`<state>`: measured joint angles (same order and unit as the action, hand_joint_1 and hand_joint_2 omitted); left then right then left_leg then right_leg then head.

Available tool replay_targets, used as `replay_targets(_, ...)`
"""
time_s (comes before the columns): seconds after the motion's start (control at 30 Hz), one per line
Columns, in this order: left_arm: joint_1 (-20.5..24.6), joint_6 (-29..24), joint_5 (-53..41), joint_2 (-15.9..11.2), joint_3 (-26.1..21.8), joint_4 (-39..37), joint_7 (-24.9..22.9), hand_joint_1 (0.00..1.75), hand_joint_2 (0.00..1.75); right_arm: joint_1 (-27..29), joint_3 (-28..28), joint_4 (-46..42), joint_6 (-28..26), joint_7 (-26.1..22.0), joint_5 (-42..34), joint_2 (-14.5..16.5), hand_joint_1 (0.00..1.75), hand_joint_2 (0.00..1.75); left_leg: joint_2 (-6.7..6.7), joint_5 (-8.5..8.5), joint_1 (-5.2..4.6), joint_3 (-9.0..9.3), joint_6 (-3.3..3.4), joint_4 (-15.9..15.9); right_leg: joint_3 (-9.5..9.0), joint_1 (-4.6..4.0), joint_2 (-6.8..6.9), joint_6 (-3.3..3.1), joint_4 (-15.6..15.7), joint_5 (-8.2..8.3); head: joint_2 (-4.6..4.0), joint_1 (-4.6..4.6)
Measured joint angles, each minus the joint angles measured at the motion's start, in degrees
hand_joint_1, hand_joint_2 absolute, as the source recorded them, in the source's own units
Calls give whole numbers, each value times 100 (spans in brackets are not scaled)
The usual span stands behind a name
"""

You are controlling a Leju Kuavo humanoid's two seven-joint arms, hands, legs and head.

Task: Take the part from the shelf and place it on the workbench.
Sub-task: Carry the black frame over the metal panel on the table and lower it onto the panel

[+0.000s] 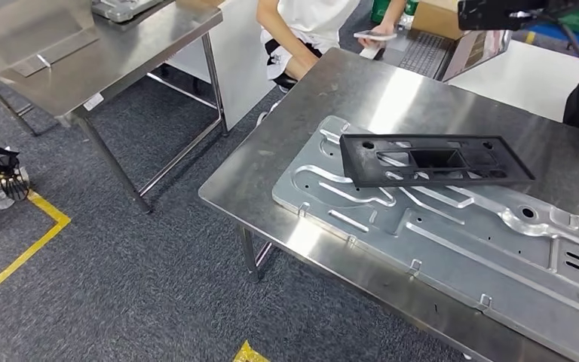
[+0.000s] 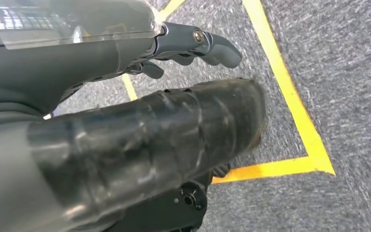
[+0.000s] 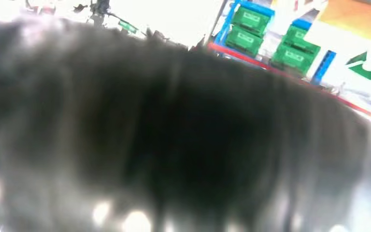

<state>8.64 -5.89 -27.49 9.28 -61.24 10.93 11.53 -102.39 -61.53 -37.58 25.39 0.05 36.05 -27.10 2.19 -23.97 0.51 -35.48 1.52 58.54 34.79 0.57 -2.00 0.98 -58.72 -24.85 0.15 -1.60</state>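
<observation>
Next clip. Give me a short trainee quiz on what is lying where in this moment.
1. True or false: the black frame part lies directly on the carpet.
2. What is the seated person behind the workbench holding? A) a flat phone-like device B) a green crate C) a wrench
3. In the left wrist view, what marks the grey floor beneath the left hand?

Key: 1 false, it rests on the silver panel on the workbench; 2 A; 3 yellow tape.
</observation>
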Motion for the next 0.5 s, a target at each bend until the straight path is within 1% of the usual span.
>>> replay_targets(0.03,-2,0,2,0,0,0,1,0,0,-2,-23,1,-3,-1,-1,17,0,0,16,-9,5,-12,-30,16,-12,7,49,-29,18,10,0,-1)
replay_targets(0.07,-4,1,4,1,0,0,2,0,0,-7,-46,1,-8,-2,-1,34,0,0,2,-63,4,-49,-60,91,-30,17,100,-69,43,23,0,-5)
replay_targets(0.1,-5,1,8,1,0,0,2,0,0,-15,-66,1,-11,-3,-1,47,0,0,-32,-173,4,-131,-86,268,-47,27,155,-112,70,36,0,-8)
replay_targets(0.13,-7,2,10,1,0,0,3,0,0,-22,-84,1,-15,-2,-1,57,0,0,-82,-337,10,-265,-104,562,-61,30,209,-145,85,40,0,-12)
replay_targets(0.17,-7,5,12,4,0,-1,3,0,0,-26,-102,1,-16,-2,-2,64,0,0,-127,-524,13,-445,-122,945,-63,22,253,-171,85,36,0,-14)
replay_targets(0.2,-9,10,13,9,0,-1,2,0,0,-27,-117,1,-16,-3,-5,75,0,0,-149,-677,19,-629,-133,1329,-60,12,298,-184,76,29,0,-14)
replay_targets(0.23,-11,14,13,14,0,-2,2,0,0,-24,-132,0,-15,-5,-12,90,0,0,-164,-747,22,-759,-141,1596,-58,4,340,-189,64,20,0,-14)
replay_targets(0.27,-12,18,12,19,0,-2,1,0,0,-21,-149,-2,-15,-6,-21,103,0,0,-176,-708,22,-793,-143,1657,-57,-1,383,-189,49,8,0,-14)
replay_targets(0.3,-11,19,9,21,0,-2,0,0,0,-20,-163,-5,-15,-7,-33,112,0,0,-196,-566,21,-710,-139,1484,-58,-5,428,-184,30,-8,0,-14)
replay_targets(0.33,-11,19,6,21,0,-2,-1,0,0,-19,-175,-8,-14,-4,-43,118,0,0,-255,-362,18,-526,-126,1116,-61,-8,475,-172,5,-31,0,-14)
replay_targets(0.37,-9,19,3,21,0,-2,-1,0,0,-22,-185,-9,-13,0,-50,120,0,0,-368,-214,-3,-326,-109,717,-62,-19,520,-154,-21,-57,0,-14)
replay_targets(0.4,-5,19,0,22,0,-2,-1,0,0,-26,-193,-10,-11,4,-56,117,0,0,-462,-111,-21,-170,-77,397,-57,-37,560,-134,-49,-80,0,-11)
replay_targets(0.43,-2,19,-1,23,0,-2,-2,0,0,-30,-202,-10,-9,9,-60,115,0,0,-530,-71,-38,-83,-46,201,-51,-55,599,-112,-66,-95,-1,-10)
replay_targets(0.47,0,19,-1,25,0,-2,-3,0,0,-34,-212,-11,-8,11,-64,117,0,0,-542,-83,-53,-70,-18,141,-47,-76,641,-92,-71,-102,-1,-9)
replay_targets(0.5,0,19,0,26,0,-2,-5,0,0,-36,-224,-14,-7,13,-68,123,0,0,-484,-66,-51,-81,11,129,-49,-87,686,-73,-69,-103,-1,-7)
